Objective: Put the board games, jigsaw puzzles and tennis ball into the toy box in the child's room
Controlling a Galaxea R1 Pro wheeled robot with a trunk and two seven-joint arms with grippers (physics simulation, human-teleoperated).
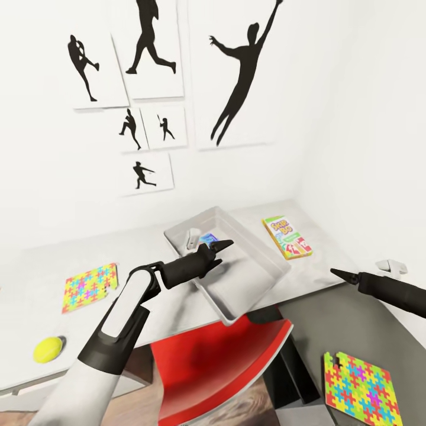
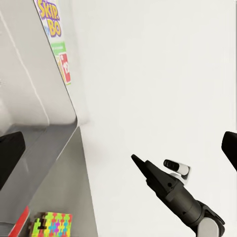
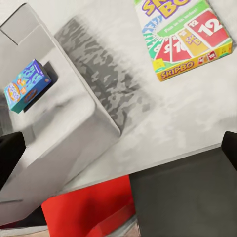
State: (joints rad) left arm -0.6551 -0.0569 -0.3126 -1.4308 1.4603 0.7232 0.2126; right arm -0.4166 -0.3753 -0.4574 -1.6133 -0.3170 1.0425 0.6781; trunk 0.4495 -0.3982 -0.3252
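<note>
The Skip-Bo box [image 1: 287, 236] lies on the table [image 1: 35, 278], just right of the toy box [image 1: 260, 260]. The right claw [image 1: 340, 274] is nearer, the box up-left beyond it, long axis running near-far. Both the right and left claw [image 1: 222, 244] look spread, empty.

From my remote station I read the table [image 1: 35, 266] as smooth, matt light-grey laminate, its side panel [image 3: 187, 197] a darker matt grey. The toy box [image 1: 260, 248] looks like moulded grey plastic with a soft sheen. The Skip-Bo box [image 3: 185, 37] and the small blue box [image 3: 27, 85] show glossy printed card. Both puzzles [image 1: 89, 287] [image 1: 361, 387] appear flat and matt, with brightly coloured pieces. The ball [image 1: 47, 349] looks felted. The chair [image 1: 219, 367] is shiny red plastic; the left arm [image 1: 118, 331] pairs a glossy white shell with matt black joints. I see wood grain on the floor [image 1: 254, 405].
</note>
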